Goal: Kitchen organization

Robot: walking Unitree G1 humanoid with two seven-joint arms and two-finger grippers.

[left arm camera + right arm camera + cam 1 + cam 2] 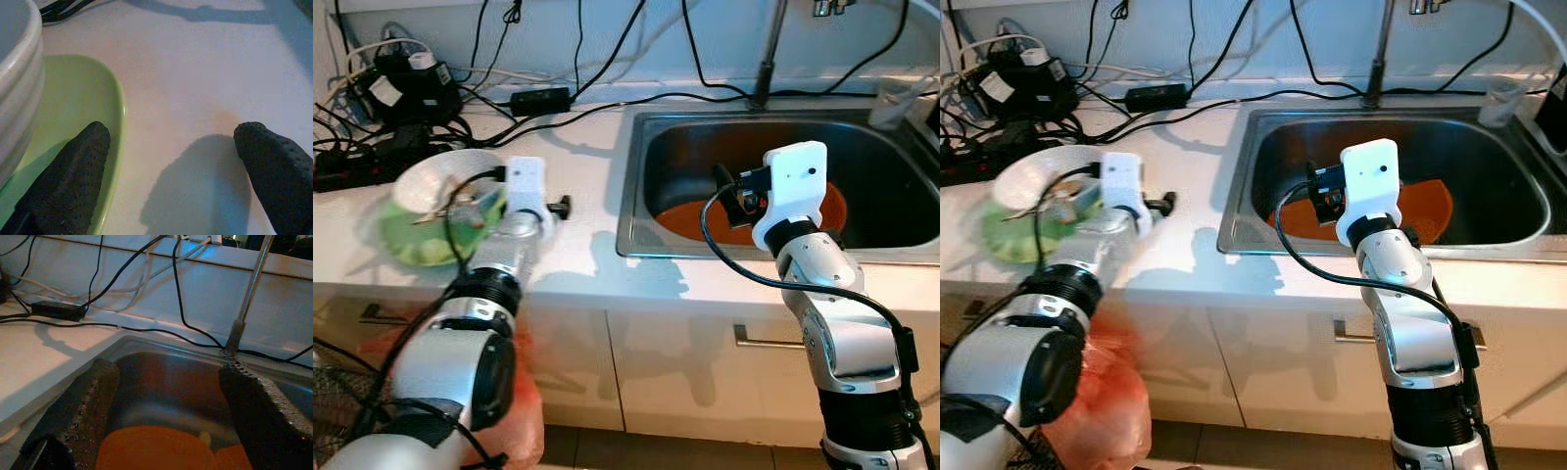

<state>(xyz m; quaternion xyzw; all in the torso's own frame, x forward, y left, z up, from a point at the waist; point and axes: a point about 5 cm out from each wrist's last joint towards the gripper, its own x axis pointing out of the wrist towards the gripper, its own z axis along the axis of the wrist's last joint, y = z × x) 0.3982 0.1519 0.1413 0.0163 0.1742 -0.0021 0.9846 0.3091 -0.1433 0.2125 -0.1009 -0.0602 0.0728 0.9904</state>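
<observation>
At a white kitchen counter (pixel 587 245) strung with black cables (pixel 607 59), a humanoid robot works both arms during a tidying job. Its left gripper (pixel 171 161) hovers low over the worktop with fingers spread wide and nothing between them; one finger (pixel 68 171) reaches over the rim of a green plate (pixel 93 107), the other (pixel 274 166) over bare counter. A white bowl (pixel 435 181) sits on that plate, just beyond the finger on the plate side.

The right gripper (pixel 171 401) is held above the steel sink (pixel 641 186), fingers likewise wide apart and holding nothing. Below and ahead of it lies an orange dish (pixel 146 450) in the basin, with the tap stem (pixel 244 308) rising behind. A clear cup (pixel 901 98) stands on the counter beyond the sink's far corner.

The risks appear to lie with the left arm: closing on the thin, shallow plate rim could tip the bowl stacked on it, or slide both toward the tangle of power leads and adapters (pixel 401 88) behind. On the sink side, a smooth orange dish lying flat offers little edge to pinch, and a poor grip might let it slip and clatter back into the basin.
</observation>
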